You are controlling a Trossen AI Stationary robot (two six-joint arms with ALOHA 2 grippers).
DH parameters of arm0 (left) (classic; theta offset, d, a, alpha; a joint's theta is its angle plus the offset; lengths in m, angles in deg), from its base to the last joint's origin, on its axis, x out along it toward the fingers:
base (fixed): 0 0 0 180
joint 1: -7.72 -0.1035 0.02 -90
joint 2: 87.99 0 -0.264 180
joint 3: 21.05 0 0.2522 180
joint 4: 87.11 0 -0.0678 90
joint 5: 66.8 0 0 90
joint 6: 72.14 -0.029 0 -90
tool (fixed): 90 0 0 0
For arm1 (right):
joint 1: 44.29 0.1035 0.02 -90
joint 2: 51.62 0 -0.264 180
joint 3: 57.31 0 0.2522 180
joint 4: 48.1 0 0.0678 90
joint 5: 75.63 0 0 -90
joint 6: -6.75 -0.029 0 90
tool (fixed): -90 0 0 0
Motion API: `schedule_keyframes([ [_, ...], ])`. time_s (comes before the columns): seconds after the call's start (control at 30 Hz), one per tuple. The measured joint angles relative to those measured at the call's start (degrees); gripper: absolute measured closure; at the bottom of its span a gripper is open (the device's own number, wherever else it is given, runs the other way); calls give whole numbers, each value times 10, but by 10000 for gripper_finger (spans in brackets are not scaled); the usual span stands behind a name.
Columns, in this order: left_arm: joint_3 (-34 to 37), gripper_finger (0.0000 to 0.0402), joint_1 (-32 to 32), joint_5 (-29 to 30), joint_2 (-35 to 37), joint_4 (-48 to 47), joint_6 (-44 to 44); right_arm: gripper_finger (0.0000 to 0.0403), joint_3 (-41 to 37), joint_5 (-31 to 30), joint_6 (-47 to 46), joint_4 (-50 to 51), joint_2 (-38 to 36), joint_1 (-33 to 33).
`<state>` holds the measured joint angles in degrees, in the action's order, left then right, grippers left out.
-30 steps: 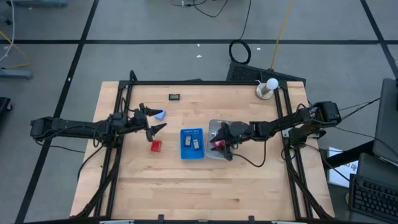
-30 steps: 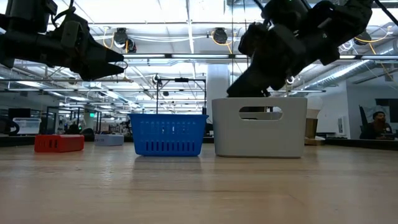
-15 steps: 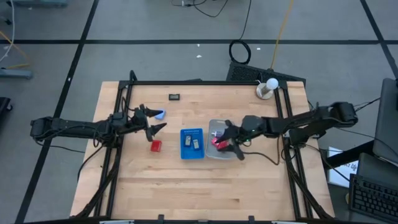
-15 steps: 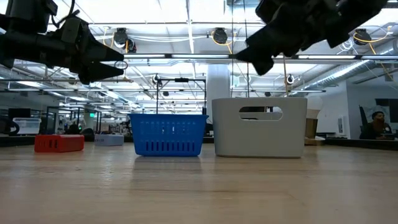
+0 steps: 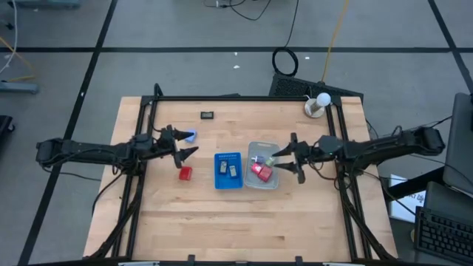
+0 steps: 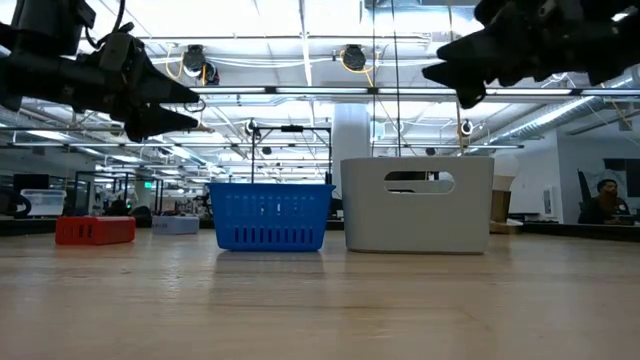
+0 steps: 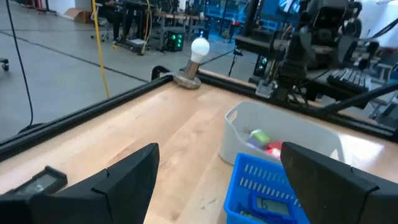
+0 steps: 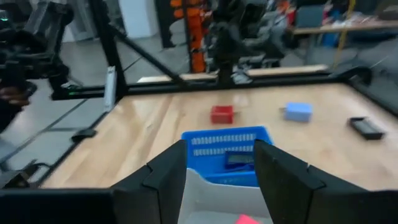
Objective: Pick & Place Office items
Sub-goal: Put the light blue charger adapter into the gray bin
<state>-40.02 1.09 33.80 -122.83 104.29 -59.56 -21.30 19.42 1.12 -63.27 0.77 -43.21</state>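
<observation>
I see my right end effector partly open and empty beside the white bin, where a red block lies. My left end effector gapes wide between the pale blue block and another red block on the table.

Pale wood grain across the table, smooth with a soft sheen in the low view. Blue ribbed tray looks like slotted plastic, matt. Clear plastic tray reads milky and smooth. Red block has a plain plastic look. Both grippers, left and right, are dark, matt plastic-looking fingers.
</observation>
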Motion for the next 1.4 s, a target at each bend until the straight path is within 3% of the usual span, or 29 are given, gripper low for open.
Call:
schedule_keyframes([
  [0.3,0,66,0,9,-50,0,0,230,-62,-40,19,1,-120,0],
  [0.53,0,66,0,93,-101,-1,18,230,-77,-38,20,0,-170,0],
  [0.8,0,66,0,118,-147,7,48,231,-107,-68,48,1,-223,0],
  [0.97,0,66,0,120,-161,23,48,231,-127,-96,49,8,-242,0],
  [1.4,0,66,0,120,-163,15,74,245,-140,-99,65,41,-242,-4],
])
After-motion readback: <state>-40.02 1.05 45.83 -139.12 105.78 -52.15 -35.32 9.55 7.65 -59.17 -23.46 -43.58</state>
